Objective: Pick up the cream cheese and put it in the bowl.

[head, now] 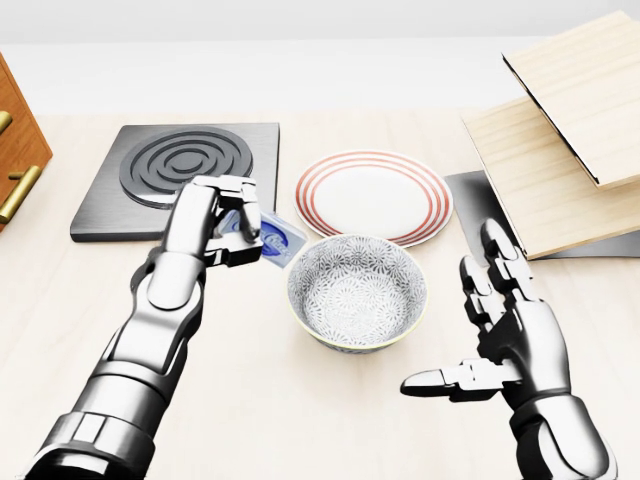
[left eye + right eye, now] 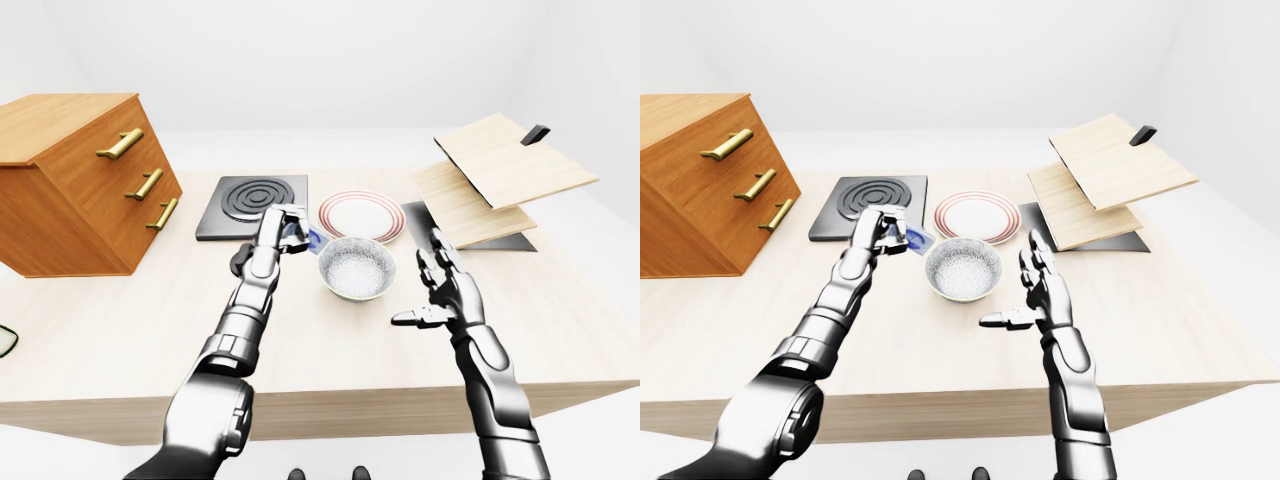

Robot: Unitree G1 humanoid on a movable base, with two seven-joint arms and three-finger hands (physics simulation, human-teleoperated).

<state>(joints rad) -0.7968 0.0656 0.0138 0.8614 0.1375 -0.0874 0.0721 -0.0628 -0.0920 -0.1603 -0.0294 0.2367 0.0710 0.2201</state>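
Gripping one cream cheese [image 1: 276,240] in left hand [image 1: 215,225] fingers, beside one bowl [image 1: 356,291] (right hand [image 1: 515,335] fingers spread, empty).

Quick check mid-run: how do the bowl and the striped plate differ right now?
The bowl is deep, with a fine grey pattern inside; the plate is flat and white with red rings at its rim. In the head view the bowl sits lower, between the left hand and the open right hand; the plate lies above it, no hand near. The cream cheese is held beside the bowl's upper-left rim. Both are round, empty and upright on the table.
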